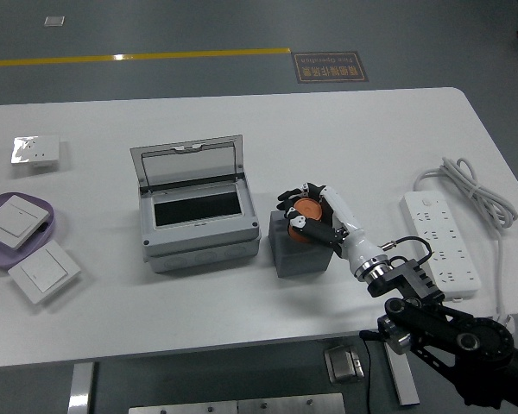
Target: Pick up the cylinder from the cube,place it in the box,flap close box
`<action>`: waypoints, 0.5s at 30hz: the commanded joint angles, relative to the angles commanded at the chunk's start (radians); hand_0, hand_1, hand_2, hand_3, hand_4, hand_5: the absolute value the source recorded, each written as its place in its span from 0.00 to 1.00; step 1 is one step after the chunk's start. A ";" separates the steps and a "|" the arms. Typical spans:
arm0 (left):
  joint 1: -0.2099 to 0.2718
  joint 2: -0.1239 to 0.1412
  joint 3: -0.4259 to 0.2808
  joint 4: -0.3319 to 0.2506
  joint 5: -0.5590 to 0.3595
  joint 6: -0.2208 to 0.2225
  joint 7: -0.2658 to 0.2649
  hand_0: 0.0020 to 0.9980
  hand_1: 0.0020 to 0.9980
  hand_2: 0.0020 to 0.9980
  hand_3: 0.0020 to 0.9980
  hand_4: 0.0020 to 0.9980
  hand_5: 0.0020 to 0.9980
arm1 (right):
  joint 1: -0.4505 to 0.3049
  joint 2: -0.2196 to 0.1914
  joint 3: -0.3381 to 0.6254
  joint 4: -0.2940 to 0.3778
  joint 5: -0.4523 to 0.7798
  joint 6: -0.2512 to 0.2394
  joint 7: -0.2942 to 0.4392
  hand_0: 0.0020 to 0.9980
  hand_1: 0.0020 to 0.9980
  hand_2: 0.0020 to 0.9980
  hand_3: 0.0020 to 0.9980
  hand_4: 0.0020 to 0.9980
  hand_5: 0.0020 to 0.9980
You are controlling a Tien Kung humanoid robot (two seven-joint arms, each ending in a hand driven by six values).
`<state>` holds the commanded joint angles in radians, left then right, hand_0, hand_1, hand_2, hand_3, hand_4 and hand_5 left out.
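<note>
Here the right robot hand (315, 216) clamps the orange cylinder (308, 210) (axis unclear) atop the grey cube (295, 253).

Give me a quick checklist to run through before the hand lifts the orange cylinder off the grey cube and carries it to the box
1. Right hand closed around the orange cylinder: ok, fingers wrap it from several sides.
2. Cylinder lifted off the grey cube: cannot tell, the fingers hide its base.
3. Box lid open: ok, it stands raised at the back and the opening is exposed.
4. Box interior free: ok, nothing visible inside.
5. Path from cube to box: ok, they sit side by side with nothing between.
6. Power strip and cable out of the way: ok, they lie to the right, away from the box.
</note>
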<state>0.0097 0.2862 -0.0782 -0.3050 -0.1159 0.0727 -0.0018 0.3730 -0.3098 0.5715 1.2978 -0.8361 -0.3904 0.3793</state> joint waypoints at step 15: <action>0.002 -0.001 0.003 0.000 -0.001 0.000 0.000 0.61 0.63 0.60 0.64 0.72 0.19 | 0.008 0.006 0.005 -0.002 0.020 -0.002 0.020 0.38 0.37 0.35 0.21 0.00 0.00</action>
<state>0.0114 0.2855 -0.0749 -0.3052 -0.1168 0.0727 -0.0015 0.3815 -0.3034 0.5763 1.2955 -0.8157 -0.3921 0.3997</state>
